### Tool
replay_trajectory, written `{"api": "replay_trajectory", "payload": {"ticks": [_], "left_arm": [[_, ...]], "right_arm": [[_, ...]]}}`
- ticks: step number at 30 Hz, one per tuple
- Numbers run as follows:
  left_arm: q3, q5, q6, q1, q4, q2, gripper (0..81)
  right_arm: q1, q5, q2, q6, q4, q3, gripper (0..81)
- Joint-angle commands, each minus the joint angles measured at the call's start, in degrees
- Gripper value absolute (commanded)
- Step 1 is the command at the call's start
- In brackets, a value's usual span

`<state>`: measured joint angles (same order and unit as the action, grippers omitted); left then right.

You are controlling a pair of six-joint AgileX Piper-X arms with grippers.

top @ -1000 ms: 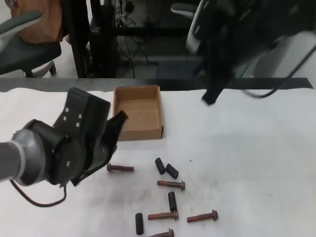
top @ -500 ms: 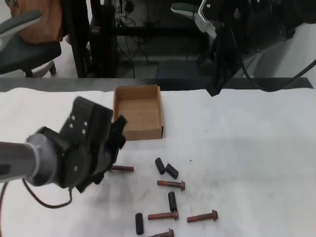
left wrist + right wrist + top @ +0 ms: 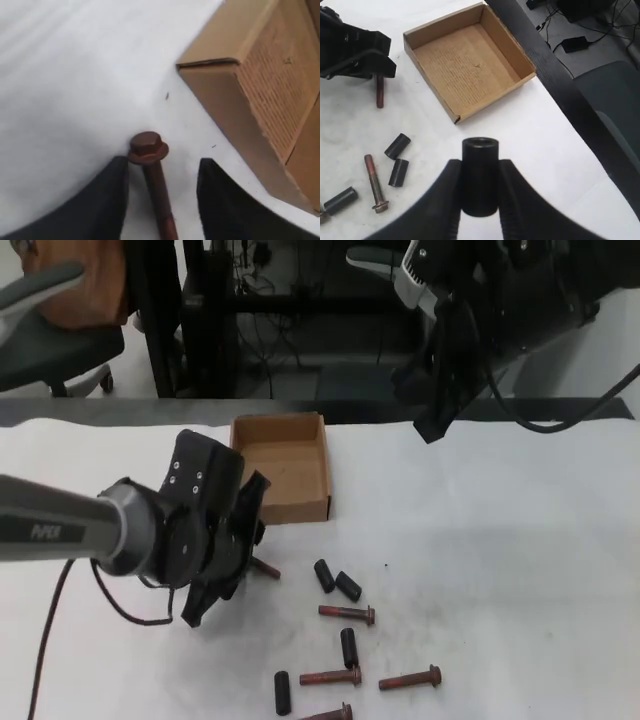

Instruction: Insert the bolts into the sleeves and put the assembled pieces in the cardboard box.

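1. High view
   1. The left gripper (image 3: 248,540) sits low over the white bench (image 3: 520,570), just in front of the cardboard box (image 3: 290,508).
   2. One bolt (image 3: 266,568) protrudes from beneath this gripper. It lies flat on the bench.
   3. The right gripper (image 3: 430,423) hangs high above the far edge of the bench, well apart from the box.
   4. Loose sleeves: two lie side by side (image 3: 336,580), one lies nearer the camera (image 3: 348,646) and one lies at the front (image 3: 282,692).
   5. Loose bolts lie among these sleeves (image 3: 346,613) (image 3: 330,677) (image 3: 408,678) (image 3: 328,712).

2. Left wrist view
   1. The left gripper (image 3: 162,162) is spread. Its fingers (image 3: 102,200) stand one on each side of the bolt (image 3: 149,146).
   2. The bolt lies on the bench with its hexagonal flanged head pointing away from the gripper. Whether the fingers touch it cannot be told.
   3. A corner of the cardboard box (image 3: 240,80) stands near the bolt head.

3. Right wrist view
   1. The right gripper (image 3: 480,170) pinches a black sleeve (image 3: 480,150). The sleeve stands upright between the fingers, bore end facing the camera.
   2. The cardboard box (image 3: 509,42) lies open on the bench below.
   3. The left gripper (image 3: 360,50) stands beside the box, and the bolt shank (image 3: 380,91) projects from under it.
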<state>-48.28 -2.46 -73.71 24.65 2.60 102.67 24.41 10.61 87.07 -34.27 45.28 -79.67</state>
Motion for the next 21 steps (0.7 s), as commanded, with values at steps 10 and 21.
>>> {"api": "replay_trajectory", "payload": {"ticks": [10, 21], "left_arm": [[-1.0, 4.9, 3.5, -2.2, 11.6, 2.2, 1.7], [0.2, 1.4, 37.6, -2.7, 0.3, -21.6, 1.7]], "right_arm": [[0.0, 0.9, -3.4, 3.8, -4.4, -0.3, 0.6], [-0.1, 2.7, -6.8, 8.5, -3.7, 1.2, 0.6]]}}
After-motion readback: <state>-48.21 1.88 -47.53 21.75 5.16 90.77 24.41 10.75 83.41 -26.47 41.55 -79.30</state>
